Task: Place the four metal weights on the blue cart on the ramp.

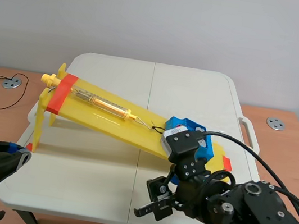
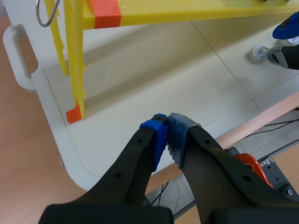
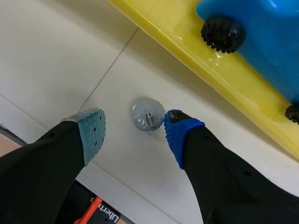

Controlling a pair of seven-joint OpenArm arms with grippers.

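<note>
While the right arm stands low at the near right of the worktop (image 1: 99,178), its hand (image 1: 154,199) hangs just over the surface, below the lower end of the yellow ramp (image 1: 97,119).

Right hand: released, fingers well apart. One metal weight (image 3: 148,115), a small silver disc with a short stem on top, lies flat on the worktop between the two fingers. It sits nearer the blue pad (image 3: 180,133), which is just beside its rim; contact cannot be judged. The grey-green pad (image 3: 93,130) is clear of it. Nothing is gripped.

Blue cart (image 1: 192,124): on the lower end of the ramp, just behind the right arm's wrist. From the right wrist view two black wheels (image 3: 223,33) rest on the yellow slope ahead of the hand.

Ramp: raised end to the left on a yellow frame, with an orange tape band (image 1: 61,93) across its top. A yellow tube (image 1: 97,101) lies lengthwise on the slope above the cart.

Left hand (image 2: 167,123): clenched on nothing, pads pressed together, over the near left edge of the worktop, well apart from the ramp's foot.
</note>
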